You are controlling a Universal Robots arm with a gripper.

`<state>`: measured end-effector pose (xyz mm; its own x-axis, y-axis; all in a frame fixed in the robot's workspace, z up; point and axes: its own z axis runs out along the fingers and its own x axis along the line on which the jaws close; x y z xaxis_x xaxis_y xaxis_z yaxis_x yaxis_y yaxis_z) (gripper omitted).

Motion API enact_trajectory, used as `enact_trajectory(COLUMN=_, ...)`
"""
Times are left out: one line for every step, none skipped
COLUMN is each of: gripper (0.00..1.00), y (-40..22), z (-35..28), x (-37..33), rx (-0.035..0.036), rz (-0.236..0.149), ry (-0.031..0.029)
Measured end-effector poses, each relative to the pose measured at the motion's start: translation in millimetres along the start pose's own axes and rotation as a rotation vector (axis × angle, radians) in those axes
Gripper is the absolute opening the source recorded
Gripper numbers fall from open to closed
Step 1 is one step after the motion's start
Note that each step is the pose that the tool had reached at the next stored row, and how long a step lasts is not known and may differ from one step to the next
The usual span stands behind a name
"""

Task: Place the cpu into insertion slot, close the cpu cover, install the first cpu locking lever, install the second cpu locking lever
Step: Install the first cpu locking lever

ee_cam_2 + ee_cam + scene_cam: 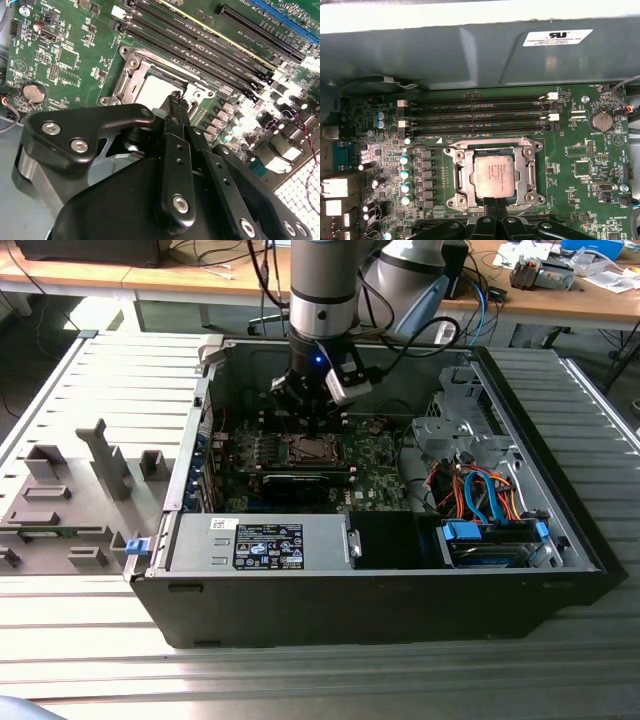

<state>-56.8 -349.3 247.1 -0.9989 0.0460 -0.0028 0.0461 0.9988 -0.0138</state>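
Near the middle of the green motherboard, the cpu lies flat in the insertion slot, its silver-grey top showing through the window of the cpu cover, which appears to be folded down around it. The chip is judged light, thin, rigid and fragile, with delicate contacts beneath, so it would best be held only by its outer edges and kept level. The cover looks like springy sheet metal, best pushed on its frame rather than over the window.

The gripper hangs close above the socket, between the long memory slots. Its jaws look drawn together and hold nothing. In the exterior view the gripper reaches down into the open computer case, with the socket just below it. A black memory module sits beside the socket, toward the power supply.
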Motion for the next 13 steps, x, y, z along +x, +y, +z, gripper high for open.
enact_trajectory(gripper=0.11, y=0.0, z=0.0, x=0.5, rx=0.0000, rz=0.000, ry=-0.0002)
enact_trajectory(gripper=0.11, y=0.0, z=-0.1, x=0.9, rx=-0.0001, rz=0.000, ry=-0.0003)
enact_trajectory(gripper=0.11, y=-0.1, z=-0.1, x=1.4, rx=-0.0002, rz=0.000, ry=-0.0004)
enact_trajectory(gripper=0.11, y=-0.1, z=-0.2, x=1.9, rx=-0.0003, rz=0.000, ry=-0.0006)
enact_trajectory(gripper=0.11, y=-0.1, z=-0.2, x=2.4, rx=-0.0004, rz=0.000, ry=-0.0008)
enact_trajectory(gripper=0.11, y=-0.1, z=-0.2, x=2.8, rx=-0.0005, rz=0.000, ry=-0.0009)
enact_trajectory(gripper=0.11, y=-0.2, z=-0.3, x=3.5, rx=-0.0007, rz=0.000, ry=-0.0011)
enact_trajectory(gripper=0.11, y=-0.2, z=-0.3, x=4.3, rx=-0.0008, rz=0.000, ry=-0.0014)
enact_trajectory(gripper=0.11, y=-0.2, z=-0.4, x=5.0, rx=-0.0009, rz=0.000, ry=-0.0017)
enact_trajectory(gripper=0.11, y=-0.3, z=-0.4, x=5.6, rx=-0.0011, rz=0.000, ry=-0.0019)
enact_trajectory(gripper=0.11, y=-0.3, z=-0.5, x=6.1, rx=-0.0011, rz=0.000, ry=-0.0020)
enact_trajectory(gripper=0.11, y=-0.3, z=-0.6, x=7.0, rx=-0.0013, rz=0.000, ry=-0.0024)
enact_trajectory(gripper=0.11, y=-0.3, z=-0.6, x=7.5, rx=-0.0015, rz=0.000, ry=-0.0026)
